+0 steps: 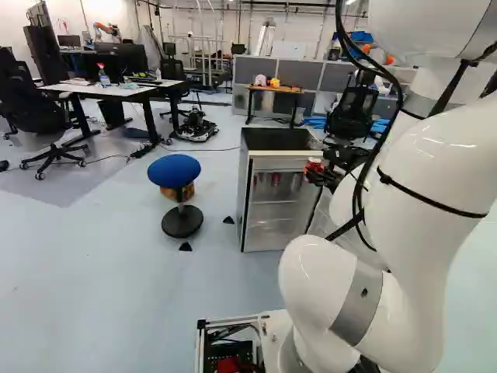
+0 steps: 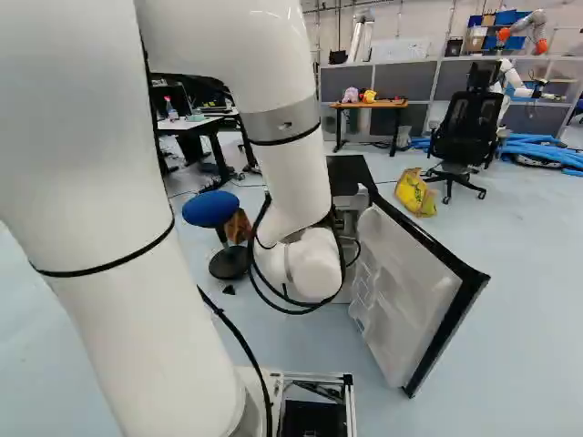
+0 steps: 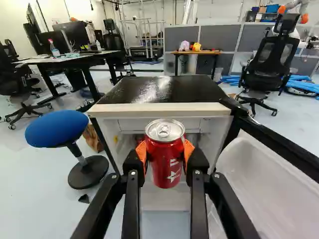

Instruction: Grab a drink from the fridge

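Note:
In the left base view my gripper (image 1: 317, 172) is in front of the open fridge (image 1: 262, 203), with the red can (image 1: 313, 164) upright at its fingertips. The wrist view has the gripper (image 3: 165, 152) shut on the red drink can (image 3: 167, 168), an orange pad (image 3: 189, 150) pressed to either side. Behind the can is the fridge's open front, its black top (image 3: 162, 89) a little beyond. Several reddish items show dimly inside the fridge in the left base view. The open fridge door (image 2: 410, 296) angles outward in the right base view; my arm hides much of the fridge there.
A blue stool (image 1: 174, 171) stands beside the fridge, opposite the door's side. Farther back are a wooden table (image 2: 368, 105), an office chair (image 2: 462, 132), a yellow bag (image 2: 415, 192), and a desk (image 1: 109, 89). Another robot (image 2: 526, 27) is at the far back.

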Available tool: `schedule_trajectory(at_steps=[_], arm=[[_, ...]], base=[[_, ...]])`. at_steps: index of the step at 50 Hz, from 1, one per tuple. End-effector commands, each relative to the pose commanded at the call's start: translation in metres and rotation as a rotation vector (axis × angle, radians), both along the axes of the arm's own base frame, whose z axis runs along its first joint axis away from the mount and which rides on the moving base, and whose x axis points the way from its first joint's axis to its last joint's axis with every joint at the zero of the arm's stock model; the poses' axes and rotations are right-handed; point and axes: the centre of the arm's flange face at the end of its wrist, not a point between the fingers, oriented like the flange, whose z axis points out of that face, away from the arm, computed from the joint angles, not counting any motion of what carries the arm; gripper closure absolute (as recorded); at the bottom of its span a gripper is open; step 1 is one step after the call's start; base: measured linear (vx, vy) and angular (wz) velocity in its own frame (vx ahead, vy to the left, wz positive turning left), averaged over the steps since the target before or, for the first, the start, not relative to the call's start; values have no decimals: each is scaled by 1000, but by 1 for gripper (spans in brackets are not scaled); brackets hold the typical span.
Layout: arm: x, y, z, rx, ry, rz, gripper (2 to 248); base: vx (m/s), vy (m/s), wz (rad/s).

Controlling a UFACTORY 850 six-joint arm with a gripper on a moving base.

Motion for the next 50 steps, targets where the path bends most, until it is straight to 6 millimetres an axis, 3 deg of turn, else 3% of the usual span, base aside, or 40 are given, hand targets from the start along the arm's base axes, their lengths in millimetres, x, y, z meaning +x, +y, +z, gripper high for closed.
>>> schedule_trajectory(at_steps=[29,50], arm=[[36,3,30,-64,-68,76,157],[70,5,30,-66,-76,134,157]], base=[[0,0,0],[0,0,0]])
